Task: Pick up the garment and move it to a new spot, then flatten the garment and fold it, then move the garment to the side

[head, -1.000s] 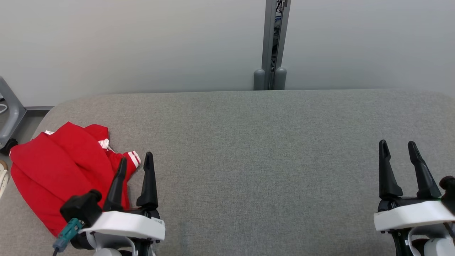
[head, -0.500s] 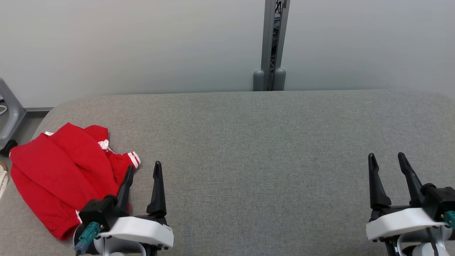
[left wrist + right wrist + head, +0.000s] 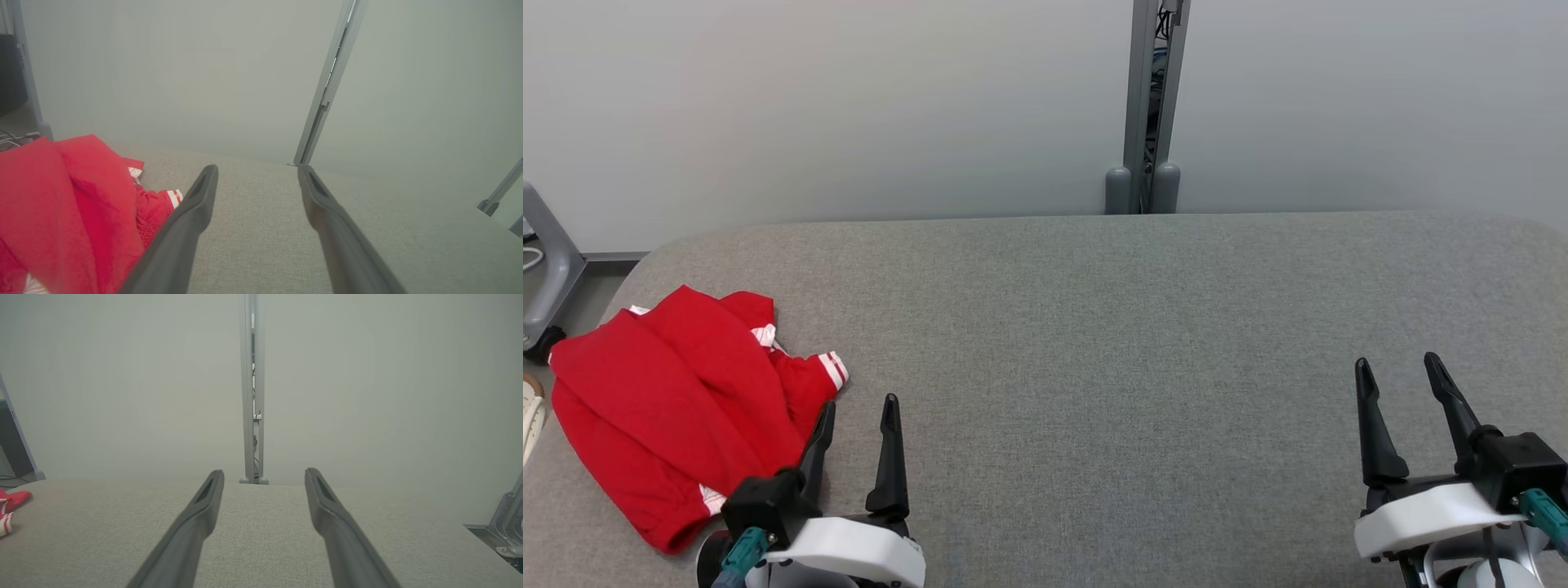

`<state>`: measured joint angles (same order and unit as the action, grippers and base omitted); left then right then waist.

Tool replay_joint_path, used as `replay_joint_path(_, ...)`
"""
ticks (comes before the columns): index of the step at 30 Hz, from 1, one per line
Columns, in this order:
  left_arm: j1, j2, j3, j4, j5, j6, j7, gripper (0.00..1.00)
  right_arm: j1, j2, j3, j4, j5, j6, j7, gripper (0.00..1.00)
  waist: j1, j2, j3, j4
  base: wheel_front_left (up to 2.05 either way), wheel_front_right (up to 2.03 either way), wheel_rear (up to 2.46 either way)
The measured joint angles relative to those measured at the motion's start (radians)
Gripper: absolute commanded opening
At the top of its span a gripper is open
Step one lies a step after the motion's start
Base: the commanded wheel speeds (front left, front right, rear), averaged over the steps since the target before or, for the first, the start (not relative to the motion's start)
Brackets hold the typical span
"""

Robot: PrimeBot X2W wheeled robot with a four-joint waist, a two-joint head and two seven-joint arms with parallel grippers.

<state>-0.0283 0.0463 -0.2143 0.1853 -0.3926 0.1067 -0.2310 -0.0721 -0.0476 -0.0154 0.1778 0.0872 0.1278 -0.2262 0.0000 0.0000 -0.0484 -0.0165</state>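
A red garment with white stripes (image 3: 670,400) lies folded and bunched at the left end of the grey padded table (image 3: 1111,343); it also shows at the left of the left wrist view (image 3: 61,212) and as a small red corner in the right wrist view (image 3: 10,506). My left gripper (image 3: 859,408) stands open just right of the garment's near edge, its fingers (image 3: 192,216) empty and apart from the cloth. Over the table's near right, my right gripper (image 3: 1396,371) is open, with nothing between its fingers (image 3: 204,506).
A pale wall with a grey vertical post (image 3: 1147,106) stands behind the table. A grey frame with a wheel (image 3: 543,278) sits on the floor past the table's left end. A metal bracket (image 3: 506,522) stands beyond the table's right end.
Both grippers have come down a little toward the table. The left one is still beside the garment's right edge. The garment lies as before.
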Motion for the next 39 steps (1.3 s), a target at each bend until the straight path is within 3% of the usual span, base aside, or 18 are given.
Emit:
replay_joint_path(19, 0.003, 0.001, -0.025, 0.006, 0.114, 0.017, -0.031, 1.00, -0.001, 0.000, 0.000, 0.014, -0.089, 0.002, -0.035, 1.00, 0.0000, 0.0000, -0.014, -0.007, 0.00, 0.00, 0.00)
replay_joint_path(27, 0.005, 0.002, -0.014, 0.050, 0.030, 0.017, -0.031, 1.00, -0.001, 0.000, 0.011, 0.039, 0.000, 0.002, -0.035, 1.00, 0.0000, 0.0000, -0.011, -0.007, 0.00, 0.00, 0.00)
replay_joint_path(39, 0.003, 0.001, -0.012, 0.069, 0.024, 0.009, -0.031, 1.00, -0.003, 0.000, 0.018, 0.053, 0.009, 0.002, -0.035, 1.00, 0.0000, 0.0000, -0.006, -0.009, 0.00, 0.00, 0.00)
